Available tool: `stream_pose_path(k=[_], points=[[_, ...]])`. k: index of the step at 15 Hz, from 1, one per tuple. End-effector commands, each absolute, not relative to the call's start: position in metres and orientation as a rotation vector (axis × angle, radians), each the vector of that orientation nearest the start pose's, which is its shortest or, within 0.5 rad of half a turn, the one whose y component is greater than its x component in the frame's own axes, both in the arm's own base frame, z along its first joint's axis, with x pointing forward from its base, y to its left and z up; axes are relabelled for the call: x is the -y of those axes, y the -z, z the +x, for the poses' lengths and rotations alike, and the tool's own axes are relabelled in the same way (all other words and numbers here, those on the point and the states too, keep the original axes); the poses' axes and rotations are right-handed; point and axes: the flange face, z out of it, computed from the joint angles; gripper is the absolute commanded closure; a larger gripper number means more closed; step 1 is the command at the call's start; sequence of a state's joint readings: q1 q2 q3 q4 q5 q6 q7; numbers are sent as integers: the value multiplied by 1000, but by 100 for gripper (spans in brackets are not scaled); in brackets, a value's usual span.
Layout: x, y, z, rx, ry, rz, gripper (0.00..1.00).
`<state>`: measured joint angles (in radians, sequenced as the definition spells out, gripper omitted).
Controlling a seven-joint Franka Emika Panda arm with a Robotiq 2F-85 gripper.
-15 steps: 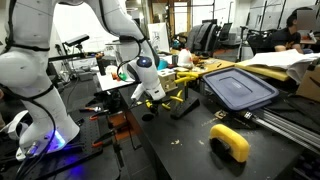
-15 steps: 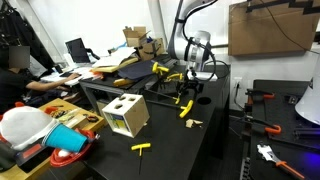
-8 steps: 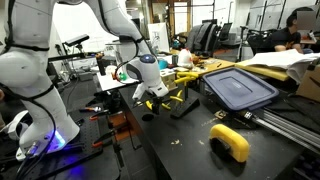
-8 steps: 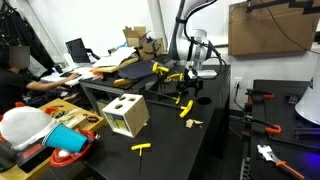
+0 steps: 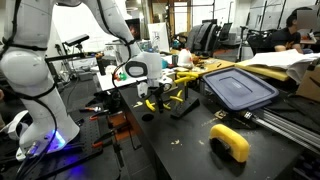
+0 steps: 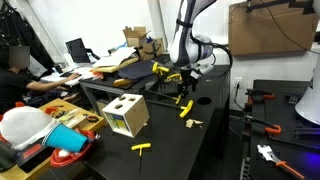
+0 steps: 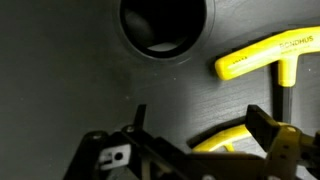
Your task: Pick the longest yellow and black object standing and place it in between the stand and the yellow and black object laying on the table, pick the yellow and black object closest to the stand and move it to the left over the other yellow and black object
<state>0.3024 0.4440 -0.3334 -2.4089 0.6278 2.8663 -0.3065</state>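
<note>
In the wrist view my gripper [image 7: 200, 125] is open just above the dark table. One yellow T-handle tool [image 7: 225, 138] lies between its fingers, close to the right finger. A second yellow and black T-handle tool [image 7: 262, 66] lies flat further off at the right. A round black hole in the table [image 7: 163, 25] is at the top. In both exterior views the gripper [image 5: 151, 93] [image 6: 186, 88] hangs low over the tools [image 5: 177, 99] [image 6: 186, 108] beside the hole. Another yellow T-handle [image 6: 142, 148] lies apart near the table's front.
A blue-grey bin lid [image 5: 238, 88] and a yellow curved part [image 5: 231, 141] lie on the table. A box with cut-out holes [image 6: 126, 115] stands near the table edge. Red and black hand tools [image 6: 262, 126] lie on a side table. A person sits at a desk behind.
The wrist has turned over the last second. The gripper stays low over the tools beside the hole.
</note>
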Motion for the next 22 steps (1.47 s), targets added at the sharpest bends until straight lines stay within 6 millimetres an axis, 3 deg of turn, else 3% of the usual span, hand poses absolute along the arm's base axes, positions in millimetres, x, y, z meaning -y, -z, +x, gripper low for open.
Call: stream_pose_path(k=[1,6,12,17,22], points=[[38,-163,480,-225,118,-3143,0],[8,-174,497,24,99,-3207,0],[-12,-188,533,68,106,-3177,0],[-6,-181,566,45,66,-3181,0],[7,-155,584,20,-15,-3195,0]])
